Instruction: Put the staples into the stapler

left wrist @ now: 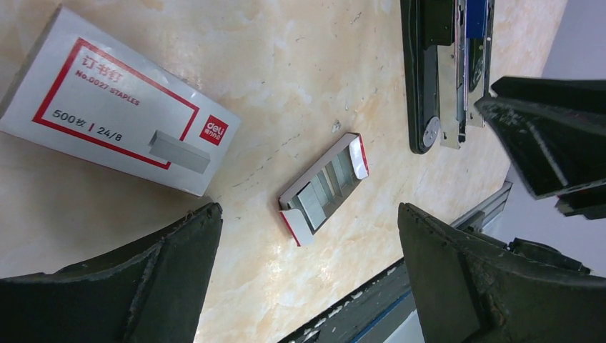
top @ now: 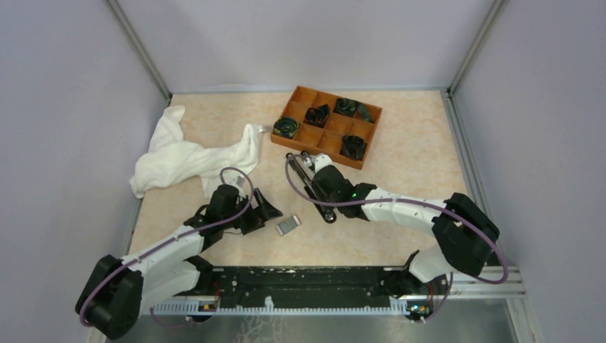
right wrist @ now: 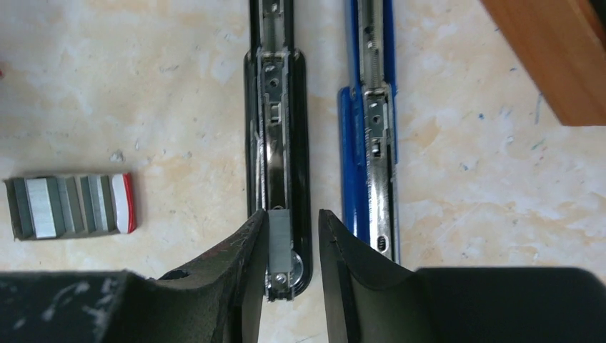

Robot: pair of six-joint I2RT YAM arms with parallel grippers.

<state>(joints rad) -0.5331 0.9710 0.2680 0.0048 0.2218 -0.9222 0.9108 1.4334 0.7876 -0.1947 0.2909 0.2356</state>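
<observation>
The black stapler (right wrist: 279,143) lies open on the table with its metal channel facing up; it also shows in the top view (top: 325,211). A small silver-grey staple block (right wrist: 279,239) rests on the near end of that channel, against my right gripper's left finger. My right gripper (right wrist: 293,221) straddles the block with its jaws slightly apart; the right finger does not touch it. The open inner tray of staples (left wrist: 325,187) lies just left of the stapler, beside the white red-labelled carton (left wrist: 114,107). My left gripper (left wrist: 307,211) hovers just left of the tray, wide open and empty.
A blue-and-black stapler (right wrist: 371,143) lies open right beside the black one. An orange divided tray (top: 372,139) with dark rolled items stands behind them. A crumpled white towel (top: 186,153) lies at the back left. The black rail (top: 300,282) runs along the near edge.
</observation>
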